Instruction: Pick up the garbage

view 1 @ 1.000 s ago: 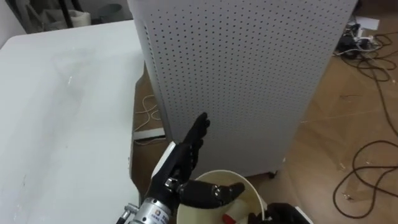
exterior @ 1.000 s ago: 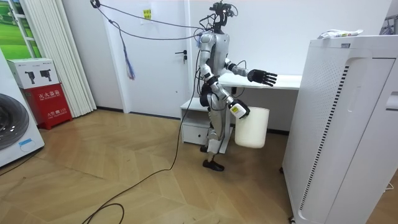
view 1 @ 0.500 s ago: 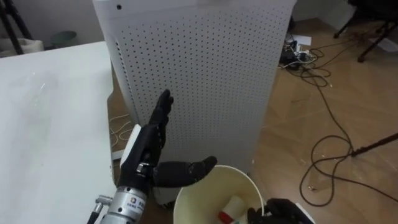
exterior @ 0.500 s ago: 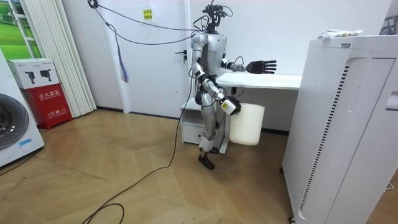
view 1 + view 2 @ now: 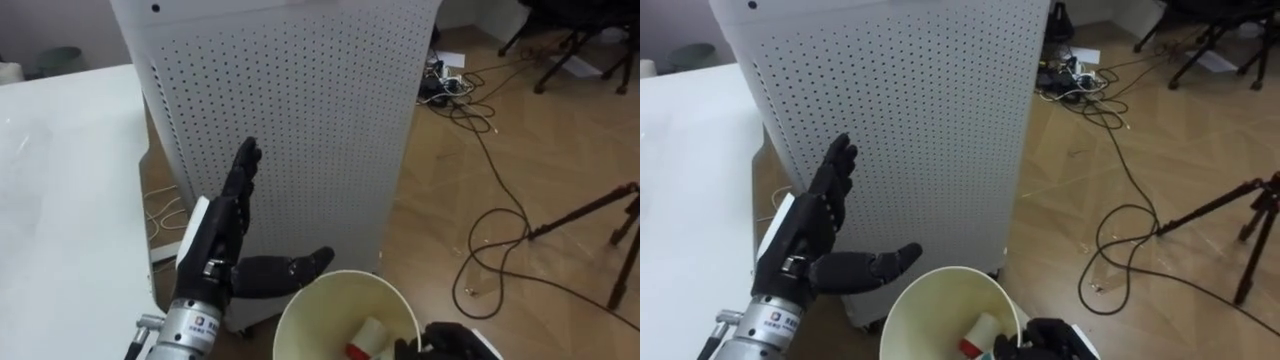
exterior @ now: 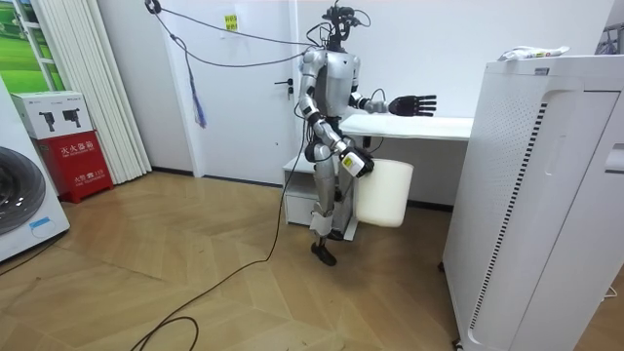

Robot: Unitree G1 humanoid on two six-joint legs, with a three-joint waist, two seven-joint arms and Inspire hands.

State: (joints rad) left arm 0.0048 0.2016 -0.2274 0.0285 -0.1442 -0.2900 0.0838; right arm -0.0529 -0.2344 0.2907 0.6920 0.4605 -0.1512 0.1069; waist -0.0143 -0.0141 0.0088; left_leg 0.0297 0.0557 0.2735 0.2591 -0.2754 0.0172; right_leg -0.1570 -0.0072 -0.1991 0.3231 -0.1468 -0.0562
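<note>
My left hand (image 5: 222,238) is raised in front of me, open, fingers straight and thumb out to the right, holding nothing. Just below it is a cream bucket (image 5: 318,315) with white and red garbage (image 5: 368,336) lying inside. My right hand (image 5: 455,345) shows at the bottom edge, dark fingers curled over the bucket's rim. In the room view I stand beside the white table (image 6: 429,127) with the bucket (image 6: 383,193) hanging at my right hand (image 6: 353,164) and my left hand (image 6: 412,102) stretched out above the tabletop.
A tall white perforated cabinet (image 5: 290,120) stands right ahead of my left hand. The white table (image 5: 60,200) runs along the left. Cables (image 5: 490,150) lie on the wooden floor to the right, with a dark tripod leg (image 5: 585,212) beyond them.
The eye view has swung right, so table and cabinet slid left. In the room view I have stepped toward its left and the bucket has swung closer to my body.
</note>
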